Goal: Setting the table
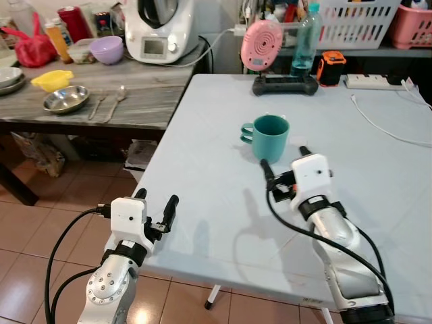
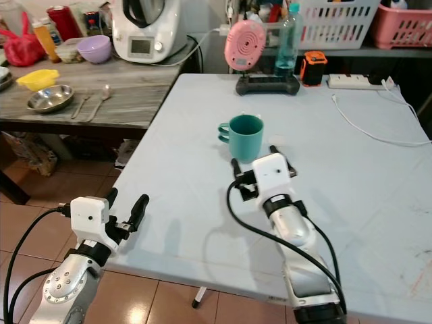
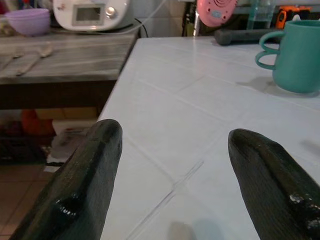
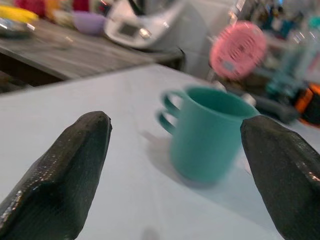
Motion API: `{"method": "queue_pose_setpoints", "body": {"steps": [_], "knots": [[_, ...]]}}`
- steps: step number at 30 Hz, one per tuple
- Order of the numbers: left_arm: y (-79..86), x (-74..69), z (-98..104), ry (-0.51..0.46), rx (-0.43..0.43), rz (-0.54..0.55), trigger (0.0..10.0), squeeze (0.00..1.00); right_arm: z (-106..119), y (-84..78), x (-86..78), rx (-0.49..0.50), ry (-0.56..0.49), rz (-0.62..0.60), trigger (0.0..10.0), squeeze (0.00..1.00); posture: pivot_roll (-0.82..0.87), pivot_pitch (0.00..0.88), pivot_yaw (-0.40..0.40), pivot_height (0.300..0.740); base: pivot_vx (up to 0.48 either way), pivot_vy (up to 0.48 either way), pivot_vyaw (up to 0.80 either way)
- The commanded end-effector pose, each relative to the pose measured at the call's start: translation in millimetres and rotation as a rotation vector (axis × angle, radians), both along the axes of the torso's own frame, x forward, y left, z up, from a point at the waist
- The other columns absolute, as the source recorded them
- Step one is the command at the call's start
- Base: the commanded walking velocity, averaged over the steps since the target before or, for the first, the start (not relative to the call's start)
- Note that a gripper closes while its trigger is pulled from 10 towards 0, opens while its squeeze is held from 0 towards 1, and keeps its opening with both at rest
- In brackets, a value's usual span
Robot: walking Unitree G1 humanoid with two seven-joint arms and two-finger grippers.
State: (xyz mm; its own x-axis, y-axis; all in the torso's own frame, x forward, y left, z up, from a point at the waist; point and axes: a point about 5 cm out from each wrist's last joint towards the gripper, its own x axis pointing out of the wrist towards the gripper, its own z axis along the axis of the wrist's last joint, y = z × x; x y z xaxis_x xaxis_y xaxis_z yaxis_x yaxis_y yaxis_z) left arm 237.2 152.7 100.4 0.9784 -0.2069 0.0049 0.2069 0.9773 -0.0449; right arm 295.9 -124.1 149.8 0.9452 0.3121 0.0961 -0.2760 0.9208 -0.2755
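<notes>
A teal mug [image 1: 270,137] stands upright on the white table [image 1: 202,169], its handle turned to my left. My right gripper [image 1: 284,160] hovers just in front of the mug, open, and its two black fingers [image 4: 75,160] frame the mug [image 4: 210,132] without touching it. My left gripper [image 1: 156,199] is open and holds nothing, near the table's front left corner just inside the edge. Across the tabletop the mug [image 3: 299,55] stands well beyond it.
A grey wooden side table [image 1: 142,101] at the left holds a steel bowl [image 1: 65,99], a spoon and fork [image 1: 108,102], a yellow bowl [image 1: 52,79], a purple bowl [image 1: 106,48] and a white appliance [image 1: 160,28]. A pink fan [image 1: 261,44], bottle [image 1: 306,39], black controller [image 1: 285,84] and white cable [image 1: 385,125] lie at the back.
</notes>
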Motion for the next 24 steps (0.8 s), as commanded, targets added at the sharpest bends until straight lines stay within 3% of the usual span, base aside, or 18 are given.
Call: {"method": "queue_pose_setpoints", "body": {"steps": [1, 5, 14, 18, 24], "knots": [[2.4, -0.1, 2.0, -0.003, 0.006, 0.0, 10.0, 0.0, 2.0, 2.7, 1.9, -0.02, -0.01, 0.018, 10.0, 0.0, -0.11, 0.055, 0.087, 0.74, 0.0, 0.0, 0.0], [1.0, -0.1, 2.3, -0.002, 0.005, -0.008, 10.0, 0.0, 3.8, 5.7, 7.0, -0.066, -0.024, 0.026, 10.0, 0.0, -0.11, 0.058, 0.087, 0.74, 0.0, 0.0, 0.0], [-0.9, -2.5, 2.4, 0.003, 0.0, -0.018, 10.0, 0.0, 19.5, 13.4, 38.0, -0.131, -0.04, 0.023, 10.0, 0.0, -0.1, 0.07, 0.083, 0.74, 0.0, 0.0, 0.0], [-1.2, -4.0, 1.9, 0.007, -0.002, -0.02, 10.0, 0.0, 32.8, 23.4, 52.4, -0.204, -0.088, 0.022, 10.0, 0.0, -0.09, 0.075, 0.08, 0.74, 0.0, 0.0, 0.0], [-1.9, -5.5, 1.2, 0.017, -0.004, -0.022, 10.0, 0.0, 38.3, 40.4, 69.9, -0.236, -0.065, 0.054, 10.0, 0.0, -0.08, 0.074, 0.075, 0.74, 0.0, 0.0, 0.0]]}}
